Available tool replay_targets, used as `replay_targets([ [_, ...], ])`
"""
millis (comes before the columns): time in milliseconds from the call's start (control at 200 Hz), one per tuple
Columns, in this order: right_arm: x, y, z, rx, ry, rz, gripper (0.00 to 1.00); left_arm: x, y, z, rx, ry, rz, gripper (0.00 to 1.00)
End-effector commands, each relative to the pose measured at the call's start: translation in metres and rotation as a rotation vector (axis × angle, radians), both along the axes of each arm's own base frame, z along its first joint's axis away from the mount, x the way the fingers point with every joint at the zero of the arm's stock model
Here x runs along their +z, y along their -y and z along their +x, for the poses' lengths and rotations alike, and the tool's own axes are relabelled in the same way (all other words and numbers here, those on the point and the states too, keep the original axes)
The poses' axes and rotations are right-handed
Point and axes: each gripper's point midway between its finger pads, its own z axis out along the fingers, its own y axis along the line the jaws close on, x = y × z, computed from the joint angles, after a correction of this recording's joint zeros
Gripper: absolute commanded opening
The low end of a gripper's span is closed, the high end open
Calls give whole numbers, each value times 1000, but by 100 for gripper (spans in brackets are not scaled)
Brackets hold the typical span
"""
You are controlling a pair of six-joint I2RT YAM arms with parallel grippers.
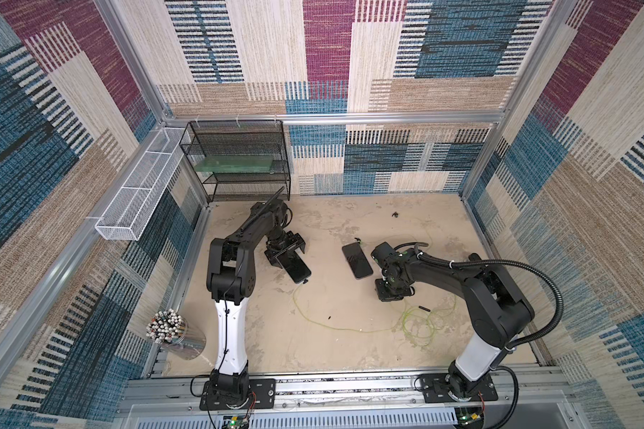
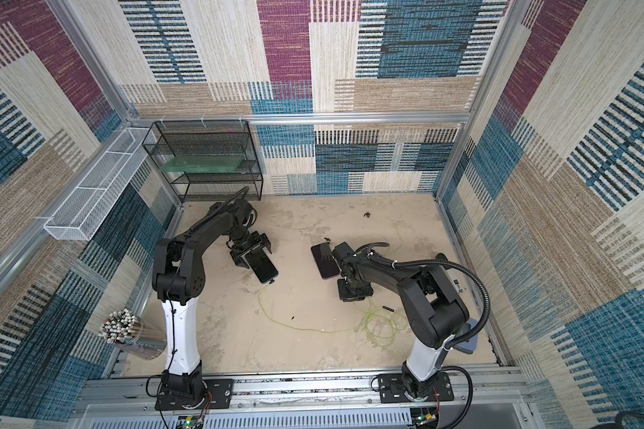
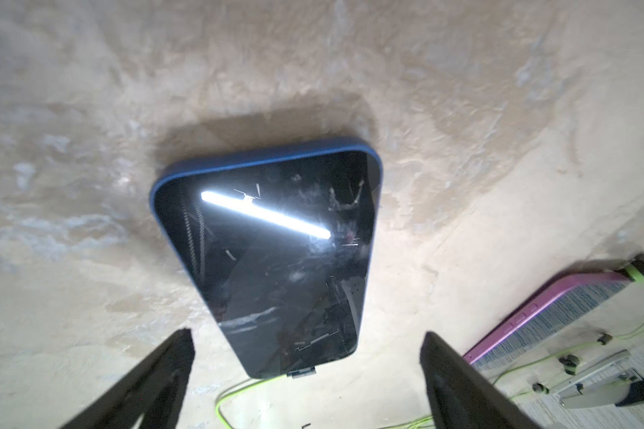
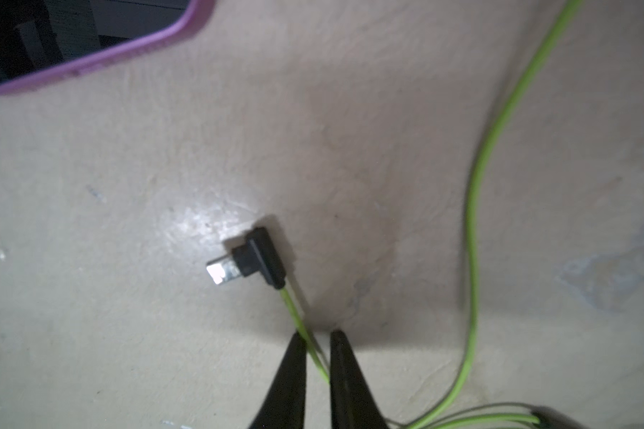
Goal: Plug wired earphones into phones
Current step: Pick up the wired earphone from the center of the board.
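Two phones lie on the table. The blue-cased phone point(image 1: 297, 269) point(image 3: 268, 260) has a small black plug point(image 3: 303, 372) at its end, with a yellow-green cable point(image 3: 235, 393) running from it. My left gripper point(image 1: 289, 256) point(image 3: 308, 334) is open, its fingers on either side of that phone's plug end and clear of it. The purple-cased phone point(image 1: 357, 260) point(image 4: 90, 48) lies near my right gripper point(image 1: 391, 293) point(image 4: 316, 334). That gripper is shut on the earphone cable point(image 4: 294, 308) just behind a black right-angle plug point(image 4: 261, 260), which is clear of this phone.
Loose earphone cable loops point(image 1: 421, 323) lie in front of the right arm, with a black inline piece point(image 1: 422, 308). A black earbud point(image 1: 395, 214) lies far back. A black mesh shelf point(image 1: 238, 159), a white mesh basket point(image 1: 138, 193) and a cup of pens point(image 1: 168, 327) stand at the left.
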Motion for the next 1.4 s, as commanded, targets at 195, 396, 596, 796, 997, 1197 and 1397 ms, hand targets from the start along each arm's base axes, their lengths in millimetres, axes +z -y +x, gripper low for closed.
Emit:
replay_targets([
  [195, 41, -28, 30, 21, 123, 184, 0, 65, 10, 14, -104, 191, -92, 100],
  [396, 73, -43, 42, 2, 174, 304, 0, 135, 24, -3, -231, 343, -183, 100],
  [596, 102, -70, 44, -7, 210, 492, 0, 174, 144, -30, -288, 489, -676, 75],
  [796, 101, -81, 42, 2, 213, 437, 0, 145, 212, -50, -419, 416, -764, 68],
  [997, 107, -90, 44, -22, 234, 496, 0, 125, 214, -54, -425, 364, -726, 57],
  [1197, 109, -87, 48, -42, 243, 501, 0, 105, 207, -63, -443, 335, -679, 54],
  [1397, 113, -92, 48, -33, 248, 516, 0, 96, 211, -60, -444, 321, -674, 48],
])
